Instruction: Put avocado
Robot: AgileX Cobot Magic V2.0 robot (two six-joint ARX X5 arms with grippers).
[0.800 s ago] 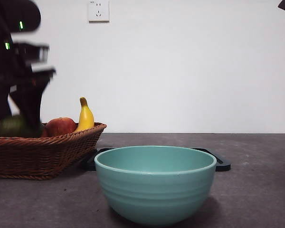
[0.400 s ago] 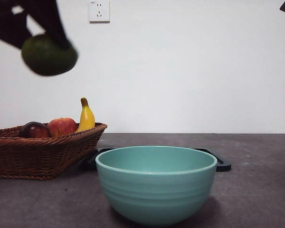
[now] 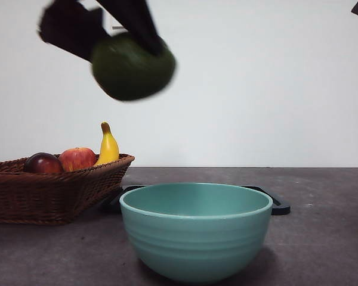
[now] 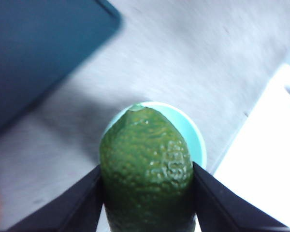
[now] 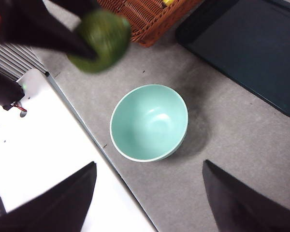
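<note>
From the front we see the avocado point(image 3: 133, 67), pinched in our left tool point(image 3: 122, 36), now lifted clear of the basket point(image 3: 53, 187) toward the bowl point(image 3: 196, 232), ready to lower; our left wrist confirms the grip; our right tool point(image 5: 147, 198) waits spread above the grey table point(image 5: 241, 130).

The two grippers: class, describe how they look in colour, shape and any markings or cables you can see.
Both are black. The left gripper has two flat, matte jaws widening toward the wrist. The right gripper shows the same broad, dark wedge shapes, set wide apart. In the front view the working arm is a dark, blurred mass. No markings show on either; no cables can be made out.
</note>
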